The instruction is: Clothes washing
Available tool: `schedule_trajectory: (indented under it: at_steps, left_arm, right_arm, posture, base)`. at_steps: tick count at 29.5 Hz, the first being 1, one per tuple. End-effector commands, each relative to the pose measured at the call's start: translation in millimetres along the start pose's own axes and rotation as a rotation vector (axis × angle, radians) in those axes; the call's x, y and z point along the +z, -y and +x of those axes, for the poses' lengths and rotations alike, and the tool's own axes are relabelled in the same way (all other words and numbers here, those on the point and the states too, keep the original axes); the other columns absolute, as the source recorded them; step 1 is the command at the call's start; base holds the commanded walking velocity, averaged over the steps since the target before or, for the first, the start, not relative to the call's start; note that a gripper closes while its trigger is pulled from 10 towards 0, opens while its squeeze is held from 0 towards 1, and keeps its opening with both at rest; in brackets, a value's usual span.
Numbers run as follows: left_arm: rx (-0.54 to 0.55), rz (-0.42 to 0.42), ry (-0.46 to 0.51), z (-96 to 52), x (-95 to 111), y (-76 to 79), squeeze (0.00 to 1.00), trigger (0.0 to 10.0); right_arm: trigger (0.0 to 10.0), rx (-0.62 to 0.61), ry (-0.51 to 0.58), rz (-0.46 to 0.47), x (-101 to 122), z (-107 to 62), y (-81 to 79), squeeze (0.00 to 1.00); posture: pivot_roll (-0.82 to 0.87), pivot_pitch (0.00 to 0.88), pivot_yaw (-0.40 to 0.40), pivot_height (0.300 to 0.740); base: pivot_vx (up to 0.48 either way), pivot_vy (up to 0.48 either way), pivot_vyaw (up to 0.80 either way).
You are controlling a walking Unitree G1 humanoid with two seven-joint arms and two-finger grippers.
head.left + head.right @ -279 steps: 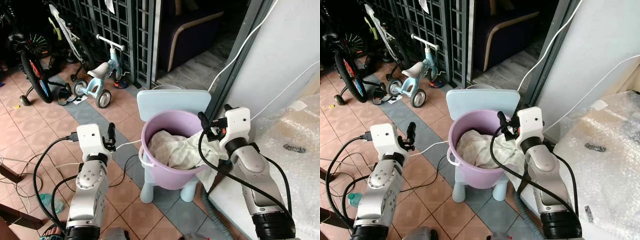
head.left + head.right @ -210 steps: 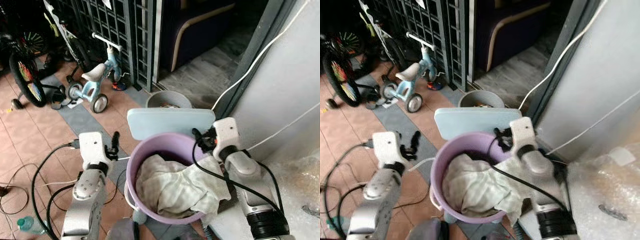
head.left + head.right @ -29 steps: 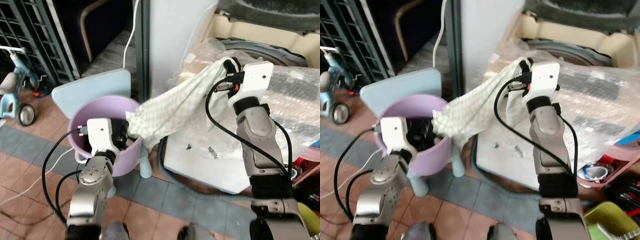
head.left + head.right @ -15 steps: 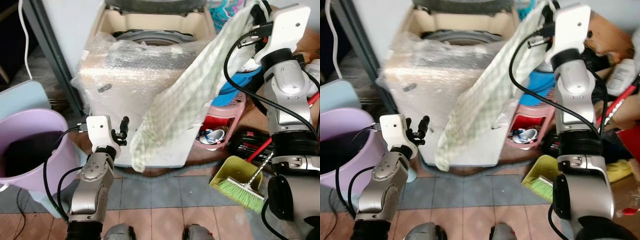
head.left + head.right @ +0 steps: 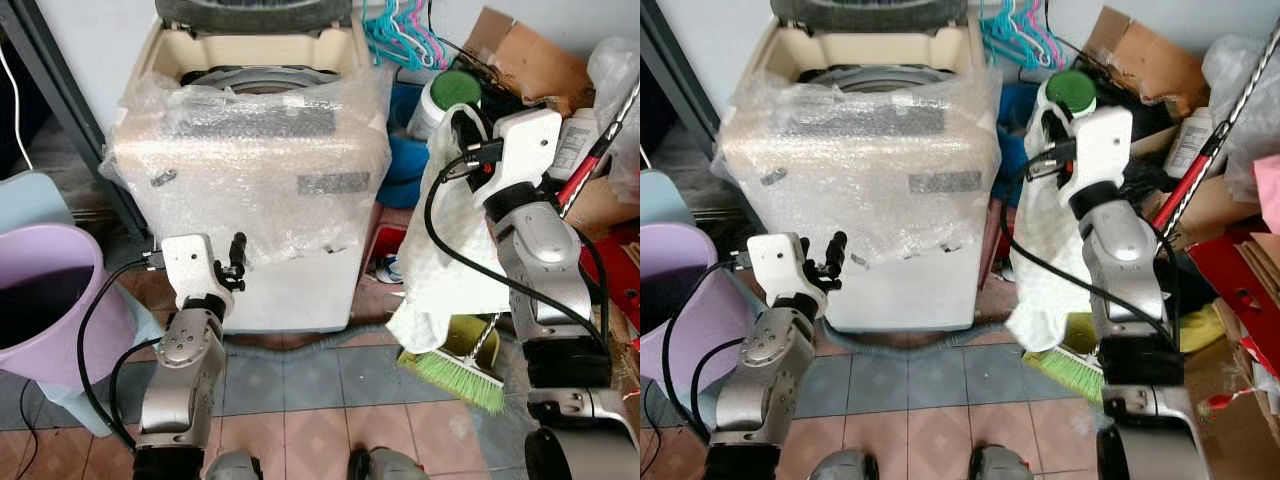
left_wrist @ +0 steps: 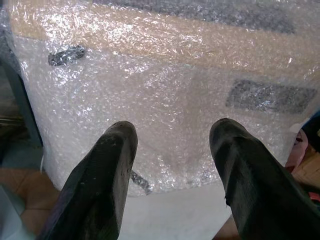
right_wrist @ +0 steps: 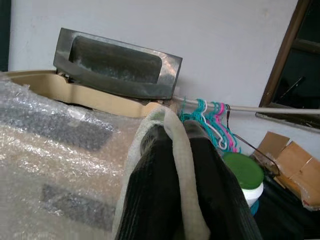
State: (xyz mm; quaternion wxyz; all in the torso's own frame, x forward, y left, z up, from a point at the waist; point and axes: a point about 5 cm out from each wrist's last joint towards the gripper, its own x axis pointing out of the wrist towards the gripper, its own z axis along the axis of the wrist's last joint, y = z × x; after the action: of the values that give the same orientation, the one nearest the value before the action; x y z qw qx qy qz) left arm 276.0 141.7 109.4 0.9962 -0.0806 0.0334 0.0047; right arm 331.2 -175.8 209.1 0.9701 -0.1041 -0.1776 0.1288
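A pale checked cloth (image 5: 432, 268) hangs from my right gripper (image 5: 462, 120), which is shut on its top edge, to the right of the washing machine (image 5: 250, 160). In the right wrist view the cloth (image 7: 176, 165) is folded over and between the black fingers (image 7: 150, 200). The machine is wrapped in bubble wrap, its lid (image 5: 250, 10) stands up and the drum opening (image 5: 250, 80) is exposed. My left gripper (image 6: 172, 132) is open, empty, close to the machine's wrapped front. The purple bucket (image 5: 95, 320) stands at the left and looks dark inside.
Right of the machine the floor is crowded: a green broom (image 5: 462, 377), a red stool (image 5: 385, 245), a green-lidded white tub (image 5: 455, 90), cardboard boxes (image 5: 520, 60), a red-handled stick (image 5: 590, 150) and teal hangers (image 5: 395, 35). A pale blue chair (image 5: 30, 195) stands under the bucket.
The view has swung from the bucket to the washing machine. My right arm has come up, and the cloth that hung across the machine's front now hangs to its right.
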Motion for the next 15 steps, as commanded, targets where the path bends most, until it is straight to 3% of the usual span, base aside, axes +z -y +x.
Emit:
schedule_trajectory:
  at_steps: [1,5,11,13,15]
  left_arm:
    - [-0.01,0.012,0.041,3.0,11.8,3.1,0.0,10.0]
    - [-0.001,0.025,0.07,4.0,20.4,0.6,0.0,10.0]
    - [0.021,0.027,0.048,-1.4,11.2,-1.1,0.0,10.0]
    - [0.003,0.031,0.039,-3.9,6.5,4.2,0.0,10.0]
    - [0.0,0.03,0.038,-4.0,6.5,4.6,0.0,10.0]
  right_arm:
    - [10.0,-0.006,0.069,-0.014,18.9,5.4,1.9,0.0]
    - [10.0,-0.023,0.095,-0.003,30.9,10.2,4.0,0.0]
    - [10.0,0.018,0.12,-0.022,43.2,18.6,7.2,0.0]
    - [10.0,0.021,0.156,-0.048,57.4,32.2,17.6,0.0]
    - [10.0,0.021,0.157,-0.048,58.3,32.9,18.0,0.0]
  posture:
    - [0.02,0.112,0.018,0.74]
    - [0.02,0.126,0.019,0.74]
    - [0.02,0.119,0.014,0.74]
    - [0.02,0.114,0.016,0.74]
    - [0.02,0.114,0.016,0.74]
  base:
    - [0.45,0.0,0.72]
    - [0.45,0.0,0.7]
    - [0.448,0.0,0.64]
    - [0.45,0.0,0.61]
    - [0.45,0.0,0.61]
